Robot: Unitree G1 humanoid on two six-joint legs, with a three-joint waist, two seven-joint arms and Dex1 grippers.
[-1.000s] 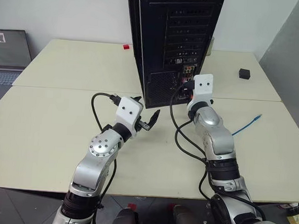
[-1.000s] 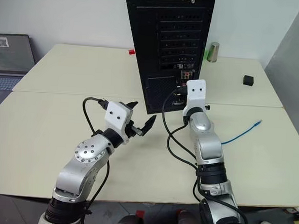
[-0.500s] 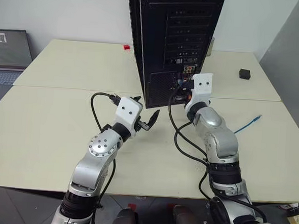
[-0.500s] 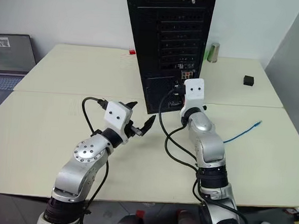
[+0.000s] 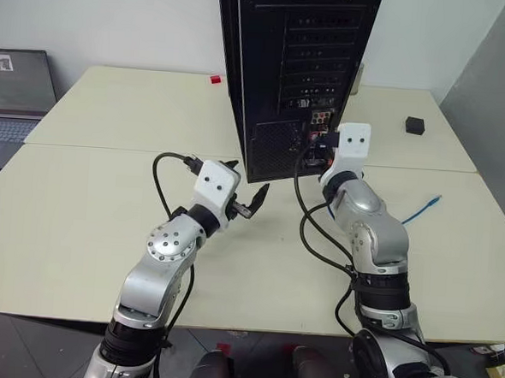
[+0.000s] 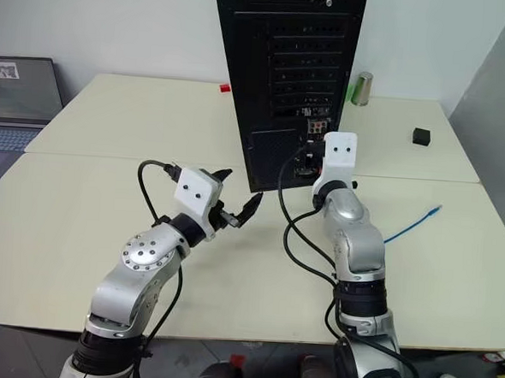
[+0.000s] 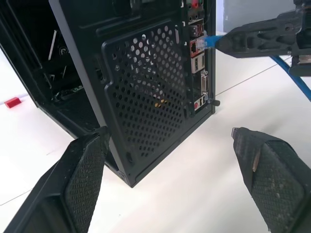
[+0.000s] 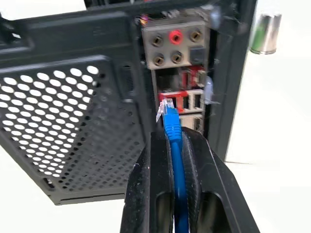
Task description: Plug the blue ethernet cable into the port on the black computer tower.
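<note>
The black computer tower (image 5: 294, 72) stands mid-table with its rear face toward me. My right gripper (image 8: 172, 133) is shut on the blue ethernet cable (image 8: 172, 127), and the clear plug sticks out past the fingertips. The plug tip sits just in front of the rear connector panel (image 8: 182, 92), by the red and silver sockets; I cannot tell which one is the port. The cable's loose end (image 5: 421, 208) lies on the table to the right. My left gripper (image 5: 249, 182) hovers open and empty near the tower's lower left corner.
A grey laptop (image 5: 10, 88) sits at the far left edge. Behind the tower lies a small red block (image 5: 214, 79), and a silver can (image 6: 360, 87) stands to its right. A black cube (image 5: 413, 124) rests at the back right. Black robot cables (image 5: 318, 236) loop beside my right arm.
My right wrist has rolled a little while holding the plug at the connector panel. The left arm has stayed still.
</note>
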